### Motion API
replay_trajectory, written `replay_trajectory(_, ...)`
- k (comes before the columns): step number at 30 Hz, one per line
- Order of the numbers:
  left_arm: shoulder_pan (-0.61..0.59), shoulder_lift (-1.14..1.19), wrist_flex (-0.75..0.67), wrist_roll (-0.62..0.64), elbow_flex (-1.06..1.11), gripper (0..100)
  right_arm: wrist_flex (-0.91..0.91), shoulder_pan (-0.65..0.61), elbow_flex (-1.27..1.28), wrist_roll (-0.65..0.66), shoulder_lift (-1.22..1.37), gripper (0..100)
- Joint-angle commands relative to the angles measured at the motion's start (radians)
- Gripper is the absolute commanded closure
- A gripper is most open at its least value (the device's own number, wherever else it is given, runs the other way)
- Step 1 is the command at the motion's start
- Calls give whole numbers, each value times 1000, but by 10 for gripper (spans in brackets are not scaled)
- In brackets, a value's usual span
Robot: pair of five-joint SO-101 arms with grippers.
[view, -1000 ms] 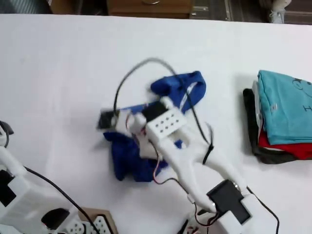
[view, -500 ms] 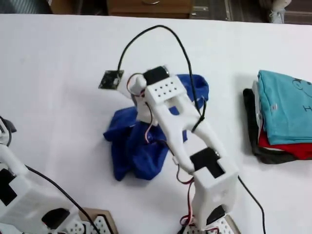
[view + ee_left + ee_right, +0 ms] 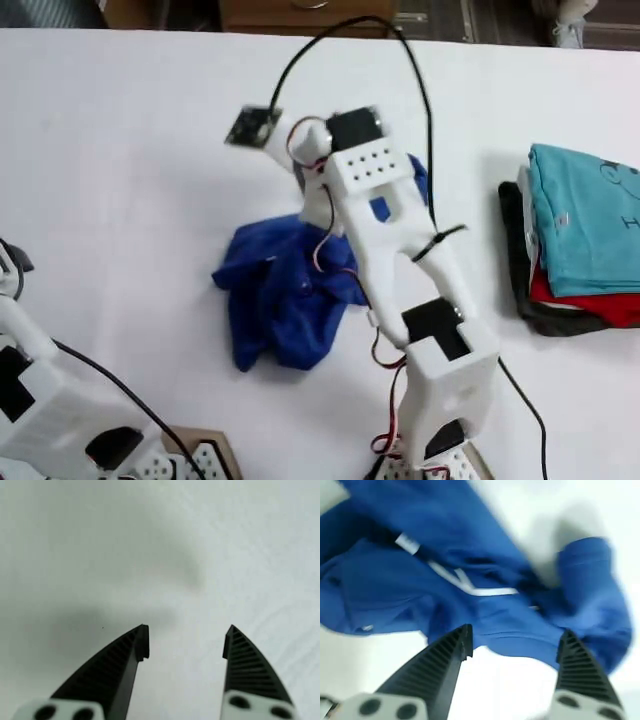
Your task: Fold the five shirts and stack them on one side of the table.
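A crumpled blue shirt (image 3: 280, 295) lies unfolded at the table's middle. The right arm (image 3: 385, 225) stretches over its far right part and hides some of the cloth. In the right wrist view my right gripper (image 3: 515, 635) is open and holds nothing, with the blue shirt (image 3: 470, 570) and its white neck trim just beyond the fingertips. My left gripper (image 3: 186, 632) is open over bare white table. The left arm's base (image 3: 40, 400) sits at the near left corner. A stack of folded shirts stands at the right edge, with a teal shirt (image 3: 585, 215) on top.
Under the teal shirt lie a red shirt (image 3: 600, 308) and a dark one (image 3: 518, 255). A black cable (image 3: 330, 45) loops above the right arm to a small camera board (image 3: 252, 125). Bare white table (image 3: 120, 150) spreads to the left and far side.
The right arm has swung from low over the shirt's near part toward the far side. Its cable and camera board moved with it. The blue shirt still lies crumpled.
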Motion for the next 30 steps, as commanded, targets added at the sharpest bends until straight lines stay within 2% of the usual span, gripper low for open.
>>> replay_trajectory(1, 9, -12, -5, 12, -10, 738, 12, -31, 195, 8, -217, 741)
replay_trajectory(7, 9, -9, -5, 12, -4, 738, -8, -56, 546, 91, -522, 740)
replay_trajectory(13, 9, -9, -5, 12, -4, 738, -157, -54, 678, 91, -510, 740)
replay_trajectory(21, 9, -9, -5, 8, -4, 738, -340, -31, 647, 89, -308, 740)
replay_trajectory(30, 9, -9, -5, 6, -4, 738, -321, 62, 328, 89, -173, 740)
